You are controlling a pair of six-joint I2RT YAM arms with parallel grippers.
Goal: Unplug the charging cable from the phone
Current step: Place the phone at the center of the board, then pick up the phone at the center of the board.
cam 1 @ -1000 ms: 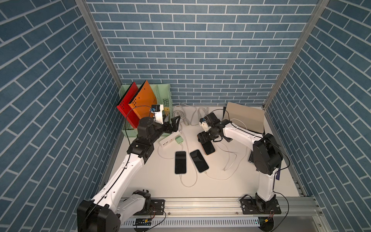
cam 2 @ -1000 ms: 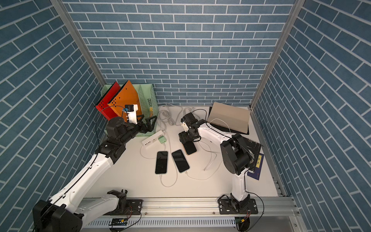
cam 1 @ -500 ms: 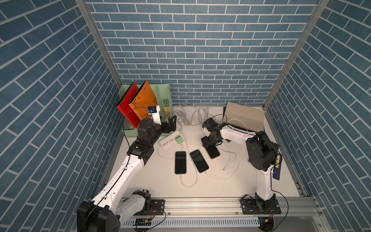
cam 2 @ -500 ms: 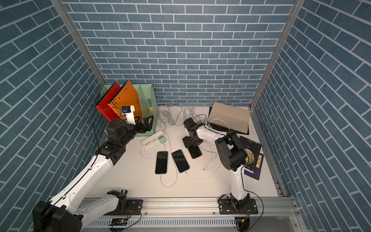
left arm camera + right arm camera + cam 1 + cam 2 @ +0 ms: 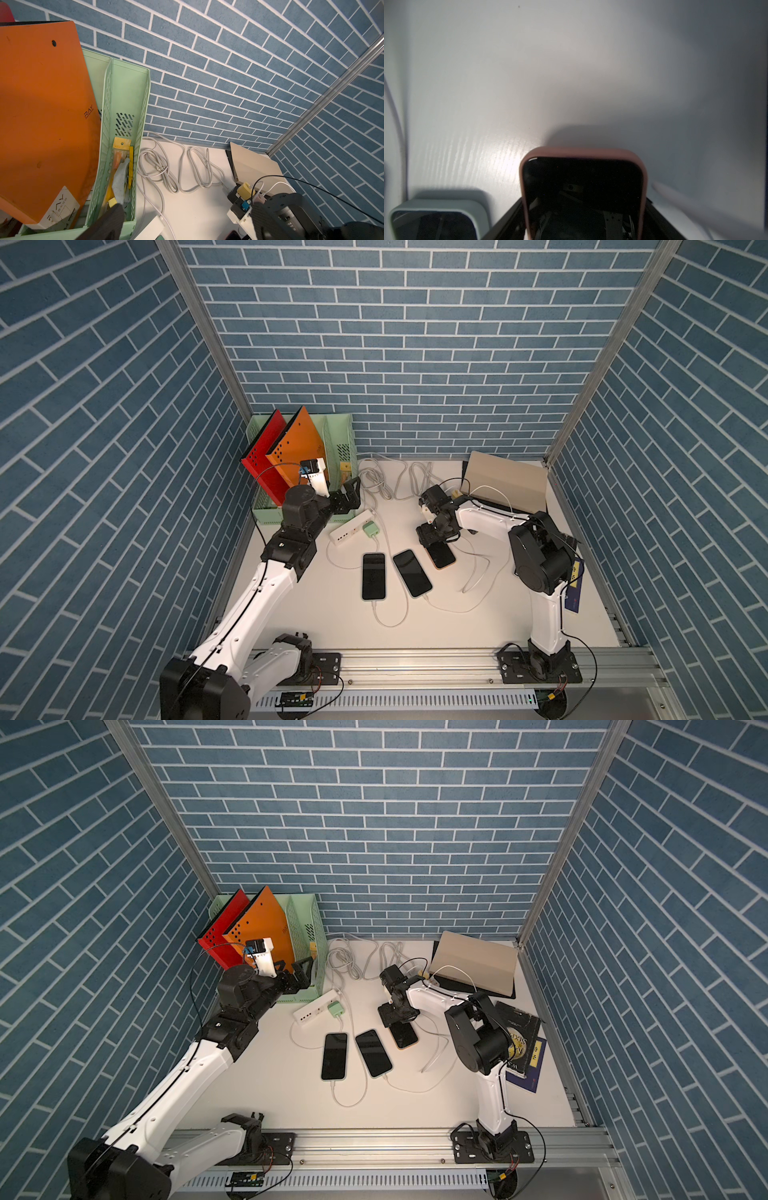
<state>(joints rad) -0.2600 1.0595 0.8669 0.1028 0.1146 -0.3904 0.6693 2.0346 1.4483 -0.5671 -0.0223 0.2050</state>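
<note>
Three dark-screened phones lie side by side mid-table. The pink-cased phone (image 5: 442,556) (image 5: 404,1036) is the rightmost. My right gripper (image 5: 432,536) (image 5: 392,1016) (image 5: 583,207) sits low over its far end, and its black fingers (image 5: 510,212) press against both long sides. No plug shows at the phone's near end. A white charging cable (image 5: 478,572) loops to its right, with a loose end on the table. The mint-cased phone (image 5: 373,576) and the middle phone (image 5: 412,572) have white cables at their near ends. My left gripper (image 5: 347,494) (image 5: 187,209) hangs open and empty beside the rack.
A green file rack (image 5: 343,448) with a red and an orange folder (image 5: 297,443) fills the back left. A white power strip (image 5: 351,526) with a green charger (image 5: 370,529) lies beside it. Grey cords (image 5: 390,481) coil at the back. A tan box (image 5: 505,481) and books (image 5: 519,1044) sit right.
My right wrist has turned and dropped over the pink-cased phone's far end, and the phone has shifted a little nearer and to the right. The left gripper drew back slightly toward the rack.
</note>
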